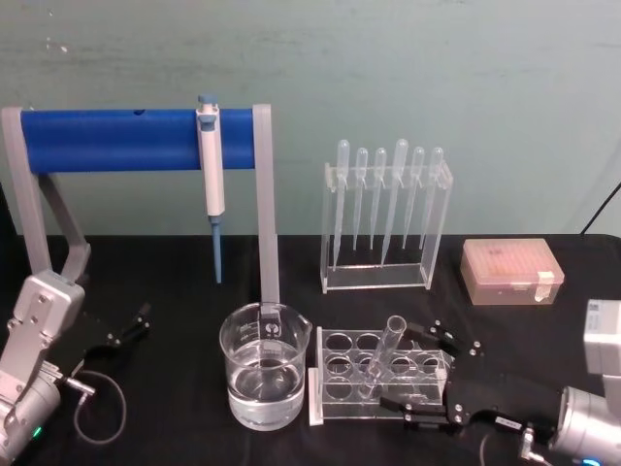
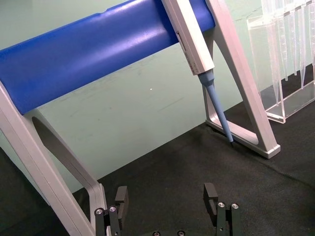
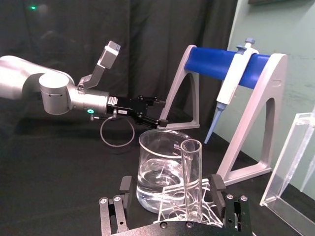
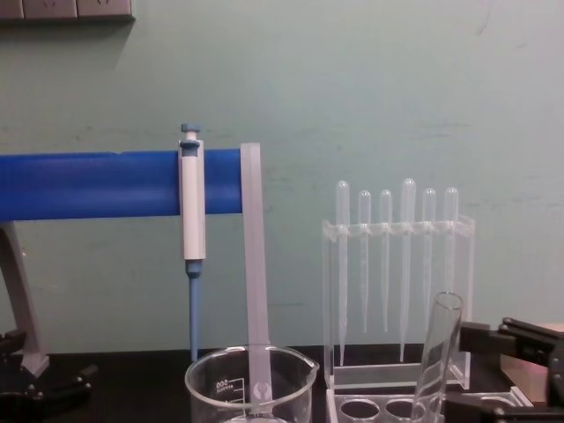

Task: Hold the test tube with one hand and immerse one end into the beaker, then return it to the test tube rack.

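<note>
1. The test tube [image 1: 384,353] stands in the clear test tube rack [image 1: 335,388], its bottom in one of the middle holes; it leans, with the open rim tipped toward the far right; in the chest view its upper part [image 4: 438,352] rises above the rack [image 4: 370,407].
2. The right gripper [image 1: 398,365] reaches in from the right at the level of the rack; its fingers [image 3: 217,186] are apart, one on the far side of the tube and one on the near side; in the right wrist view the tube [image 3: 191,177] stands in the gap between them and neither finger presses on it.
3. The beaker [image 1: 264,374] sits on the dark surface [image 1: 165,408] just left of the rack, part full of clear liquid, apart from the tube.
4. The left gripper [image 1: 136,324] hangs low over the surface at the near left, well apart from the beaker; its fingers [image 2: 120,197] are spread wide with nothing between them.
5. Behind the beaker stands a grey stand with a blue bar [image 1: 116,139], a blue-and-white pipettor [image 1: 211,165] hanging on it.
6. To the far right of it a clear holder carries thin plastic pipettes [image 1: 386,199]; a pale lidded box [image 1: 511,272] lies farther right.
</note>
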Robot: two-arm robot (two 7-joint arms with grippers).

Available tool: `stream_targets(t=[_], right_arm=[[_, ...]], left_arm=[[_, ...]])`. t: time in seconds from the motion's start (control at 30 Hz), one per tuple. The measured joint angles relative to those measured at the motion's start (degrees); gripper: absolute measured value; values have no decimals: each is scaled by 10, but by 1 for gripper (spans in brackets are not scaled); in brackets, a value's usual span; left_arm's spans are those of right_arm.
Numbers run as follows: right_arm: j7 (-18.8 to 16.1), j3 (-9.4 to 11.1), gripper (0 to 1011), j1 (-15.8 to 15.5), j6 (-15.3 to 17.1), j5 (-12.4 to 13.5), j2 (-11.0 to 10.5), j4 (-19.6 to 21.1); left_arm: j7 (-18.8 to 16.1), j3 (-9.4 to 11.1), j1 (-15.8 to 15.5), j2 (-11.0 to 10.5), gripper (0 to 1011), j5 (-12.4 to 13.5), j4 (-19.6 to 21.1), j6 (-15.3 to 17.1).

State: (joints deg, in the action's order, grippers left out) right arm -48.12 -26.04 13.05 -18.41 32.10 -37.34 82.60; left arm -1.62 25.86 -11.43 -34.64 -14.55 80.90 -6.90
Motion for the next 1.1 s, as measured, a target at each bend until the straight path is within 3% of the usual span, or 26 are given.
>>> stream_targets(t=[0.6,1.1], right_arm=[[0,-15,1002,45,11,-43,24,-31],[-7,-20,1002,67,-3,-48,43,-70]], left_arm=[[0,0,0,0,1000,0,0,0],[0,0,0,0,1000,0,0,0]])
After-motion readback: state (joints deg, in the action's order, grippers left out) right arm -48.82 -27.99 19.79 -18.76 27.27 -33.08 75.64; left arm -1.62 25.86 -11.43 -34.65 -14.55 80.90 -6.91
